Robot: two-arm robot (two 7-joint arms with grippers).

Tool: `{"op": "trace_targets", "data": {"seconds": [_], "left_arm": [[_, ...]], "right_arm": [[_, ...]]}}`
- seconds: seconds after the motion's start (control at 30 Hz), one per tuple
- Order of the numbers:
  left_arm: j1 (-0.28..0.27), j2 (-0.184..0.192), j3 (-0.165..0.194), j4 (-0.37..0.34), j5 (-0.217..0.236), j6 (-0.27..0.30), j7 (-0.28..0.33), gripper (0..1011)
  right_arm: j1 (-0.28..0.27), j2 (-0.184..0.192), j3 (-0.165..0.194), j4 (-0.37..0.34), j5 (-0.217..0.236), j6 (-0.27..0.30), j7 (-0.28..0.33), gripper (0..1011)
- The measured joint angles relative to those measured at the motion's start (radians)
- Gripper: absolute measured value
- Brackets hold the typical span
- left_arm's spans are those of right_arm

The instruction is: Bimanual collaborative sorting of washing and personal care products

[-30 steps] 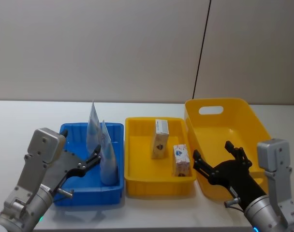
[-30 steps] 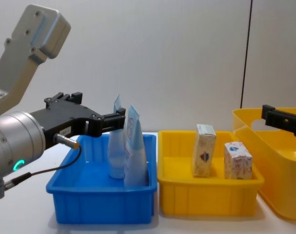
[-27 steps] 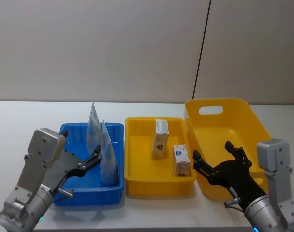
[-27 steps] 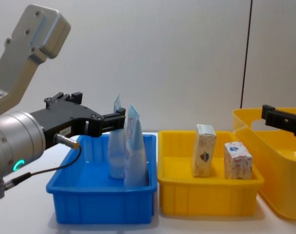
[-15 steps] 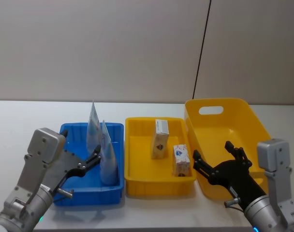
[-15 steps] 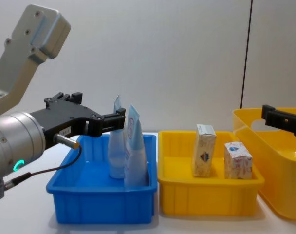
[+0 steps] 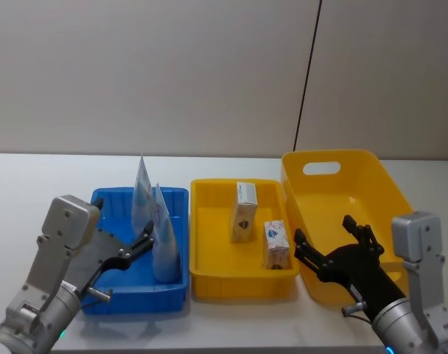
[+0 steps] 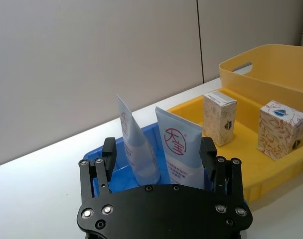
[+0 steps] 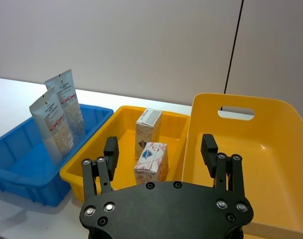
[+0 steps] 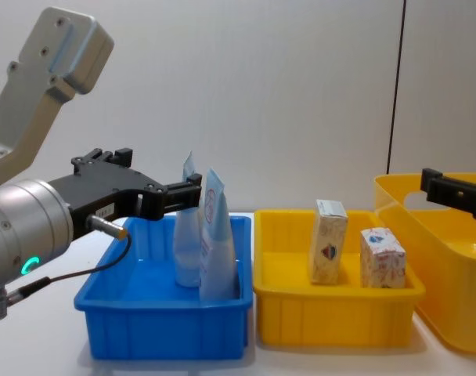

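Tubes (image 7: 165, 247) stand in the left blue bin (image 7: 135, 299), boxes (image 7: 244, 214) in the yellow tray (image 7: 242, 284) beside it. Left jaws and right jaws are wide open and empty. I think the left jaws must move gently and not bump the tubes.

White table (image 7: 40, 184), L to R: blue bin (image 7: 135, 299), yellow bin (image 7: 242, 286), lg yellow tub (image 7: 382, 190)

Room lies left of 2 upright tubes (image 7: 163, 245) in the blue bin (image 7: 135, 301) and 2 cartons (image 7: 244, 214) in the yellow tray (image 7: 242, 286)
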Motion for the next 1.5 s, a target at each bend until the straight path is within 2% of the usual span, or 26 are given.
{"op": "trace_targets", "data": {"seconds": [0.97, 1.1, 1.5], "left_arm": [[0.001, -0.001, -0.001, 0.000, -0.003, 0.000, -0.006, 1001], [0.006, -0.004, -0.005, 0.001, -0.020, 0.001, -0.021, 1001], [0.039, -0.019, -0.030, -0.005, -0.110, 0.017, -0.082, 1001]], "right_arm": [[0.000, 0.000, 0.000, 0.000, 0.000, 0.000, 0.000, 1003], [0.000, 0.000, 0.000, 0.000, 0.000, 0.000, 0.000, 1003], [0.000, 0.000, 0.000, 0.000, 0.000, 0.000, 0.000, 1003]]}}
